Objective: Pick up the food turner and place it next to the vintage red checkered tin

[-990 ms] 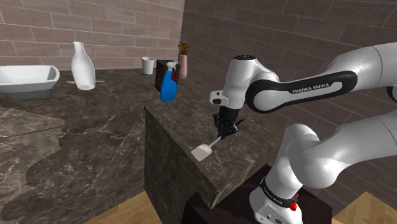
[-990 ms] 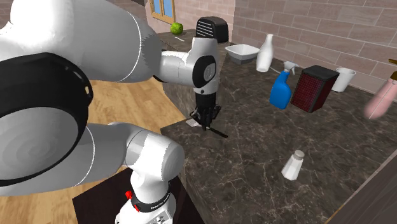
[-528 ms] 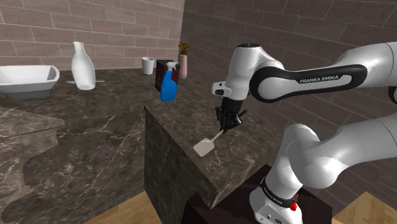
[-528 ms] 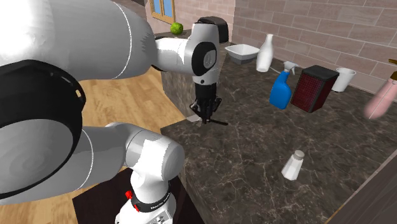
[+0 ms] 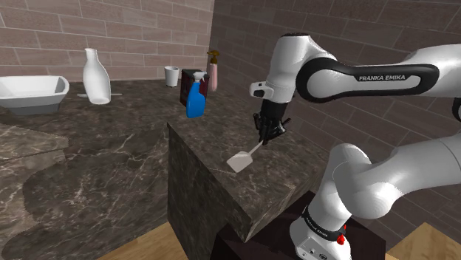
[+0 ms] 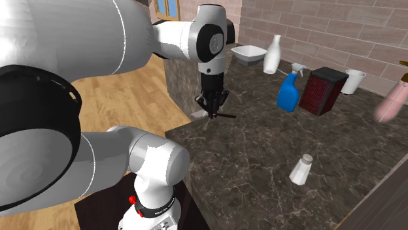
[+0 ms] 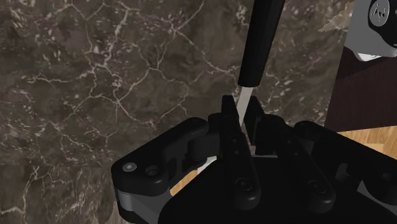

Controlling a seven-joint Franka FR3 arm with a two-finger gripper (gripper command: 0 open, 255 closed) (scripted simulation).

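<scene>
Gripper (image 5: 264, 139) clasps flat-bladed turner (image 5: 238, 161) (over veined counter (image 5: 208, 145)).

Brick walls (image 5: 44, 29) enclose dark marble counters (image 5: 96, 162) over wooden floor (image 6: 140, 104).

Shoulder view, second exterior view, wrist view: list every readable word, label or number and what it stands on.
"FRANKA EMIKA": white letters on the arm's dark forearm band, shoulder view.
Dark mark on a white robot part, wrist view: cut off, unreadable.
Red checkered tin, blue spray bottle, food turner: no text.
</scene>
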